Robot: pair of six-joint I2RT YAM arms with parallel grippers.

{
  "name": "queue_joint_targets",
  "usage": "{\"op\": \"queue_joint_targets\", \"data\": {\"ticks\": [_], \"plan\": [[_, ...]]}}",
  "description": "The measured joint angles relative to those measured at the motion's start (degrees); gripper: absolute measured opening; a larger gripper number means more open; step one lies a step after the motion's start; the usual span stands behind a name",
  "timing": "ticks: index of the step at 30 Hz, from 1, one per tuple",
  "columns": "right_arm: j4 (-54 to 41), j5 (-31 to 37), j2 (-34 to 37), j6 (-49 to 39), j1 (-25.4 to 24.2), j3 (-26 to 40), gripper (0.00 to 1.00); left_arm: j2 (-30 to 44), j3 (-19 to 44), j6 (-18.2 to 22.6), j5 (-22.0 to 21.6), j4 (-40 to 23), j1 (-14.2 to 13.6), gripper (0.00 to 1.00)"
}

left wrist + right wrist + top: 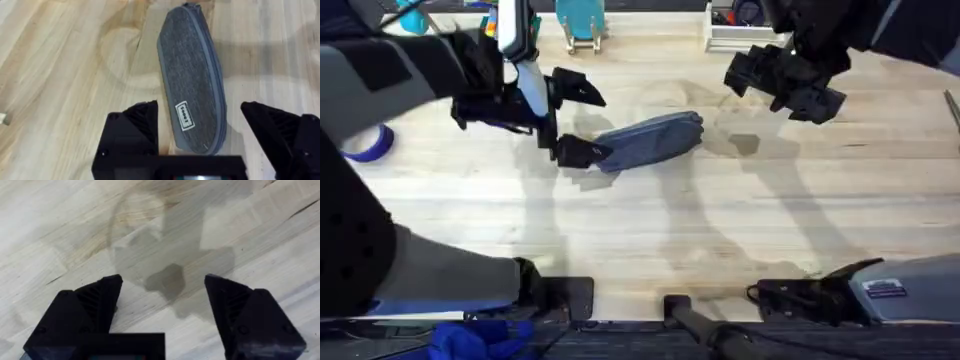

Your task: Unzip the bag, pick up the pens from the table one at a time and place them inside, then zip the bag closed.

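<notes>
- Overhead view: your left pincer [582,122] hangs over the near-left end of the bag [650,140], its black fingers spread wide, one on either side of that end.
- The bag, a blue-grey fabric pouch, lies flat on the table [640,230] and stretches away from the left pincer toward the right, slightly angled.
- Left wrist view: you see the bag [192,80] running lengthwise out from between the two fingers [137,125], with clear gaps on both sides, so nothing is pinched. A small white label sits on the fabric near the pincer, and the zipper seam runs along the bag's edge; it looks closed.
- Overhead view: your right pincer [785,85] hovers above the bare table, well apart from the bag's far end.
- Right wrist view: its fingers [95,305] are spread apart with only pale planks [200,210] and shadow beneath them.
</notes>
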Motion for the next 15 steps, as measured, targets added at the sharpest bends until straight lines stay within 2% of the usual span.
{"op": "queue_joint_targets", "data": {"ticks": [5, 10, 15], "plan": [[0.00, 0.00, -0.01, 0.00, 0.00, 0.00, 0.997, 0.00, 4.93, 0.00, -3.06, -4.84, -1.33, 0.996], [0.00, 0.00, 0.01, 0.00, 0.00, 0.00, 0.997, 0.00, 9.80, -0.42, -7.28, -8.67, -4.73, 0.995], [0.01, 0.00, -0.01, 0.00, 0.00, 0.00, 0.997, 0.00, 14.24, -5.45, -11.46, -10.15, -7.77, 0.996]]}}
